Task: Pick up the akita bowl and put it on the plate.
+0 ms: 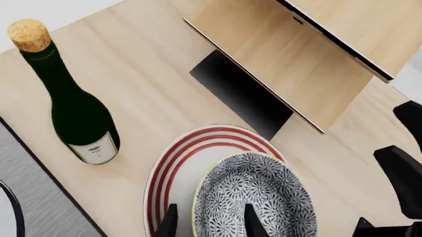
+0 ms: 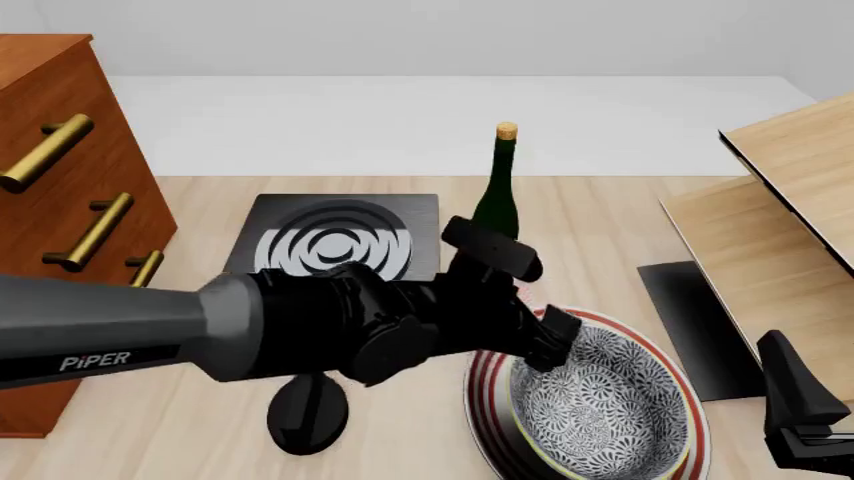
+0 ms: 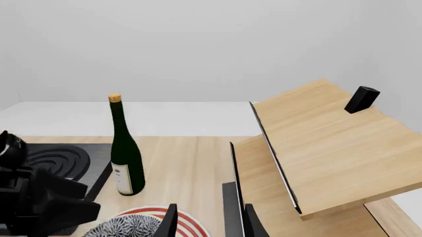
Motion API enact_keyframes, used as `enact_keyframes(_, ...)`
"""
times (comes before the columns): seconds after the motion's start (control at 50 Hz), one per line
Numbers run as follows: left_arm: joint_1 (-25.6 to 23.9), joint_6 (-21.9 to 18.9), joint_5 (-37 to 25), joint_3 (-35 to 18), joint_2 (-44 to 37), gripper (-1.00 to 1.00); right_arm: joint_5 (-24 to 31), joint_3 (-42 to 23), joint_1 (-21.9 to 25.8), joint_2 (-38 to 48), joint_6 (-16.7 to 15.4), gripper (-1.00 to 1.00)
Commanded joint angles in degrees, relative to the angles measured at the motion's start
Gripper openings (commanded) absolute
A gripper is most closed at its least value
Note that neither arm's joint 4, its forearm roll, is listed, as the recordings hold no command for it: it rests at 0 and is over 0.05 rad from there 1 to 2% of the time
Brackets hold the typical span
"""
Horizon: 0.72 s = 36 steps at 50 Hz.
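Note:
The akita bowl (image 2: pixel 607 410), black-and-white patterned with a pale rim, rests on the red-ringed plate (image 2: pixel 486 385), shifted toward the plate's right side. My left gripper (image 2: pixel 550 340) hangs at the bowl's far-left rim. In the left wrist view its fingers stand wide apart astride the rim of the bowl (image 1: pixel 264 197): one over the plate (image 1: pixel 175 163), one inside the bowl, so the left gripper (image 1: pixel 211 224) is open. My right gripper (image 3: pixel 209 222) is open and holds nothing, low at the table's right front (image 2: pixel 801 425). Bowl (image 3: pixel 125 228) and plate (image 3: pixel 155 212) show partly in the right wrist view.
A corked green wine bottle (image 2: pixel 501 190) stands just behind the plate. The black stove (image 2: pixel 340 240) lies back left, beside a wooden drawer cabinet (image 2: pixel 54 200). A slanted wooden shelf (image 2: pixel 787 210) with a black base (image 2: pixel 694 330) fills the right side.

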<state>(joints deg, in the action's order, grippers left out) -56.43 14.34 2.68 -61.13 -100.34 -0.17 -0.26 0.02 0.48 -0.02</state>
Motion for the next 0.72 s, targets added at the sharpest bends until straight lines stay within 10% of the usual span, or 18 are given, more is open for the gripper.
enact_keyframes(0.02,1.06,-1.89,-1.78,-0.46,4.13,1.00,0.00,0.00,0.01,0.00,0.01,1.00)
enact_keyframes(0.72,3.98,-5.38,-0.12,6.83,22.41,1.00,0.00,0.00,0.00,-0.01,0.00,1.00)
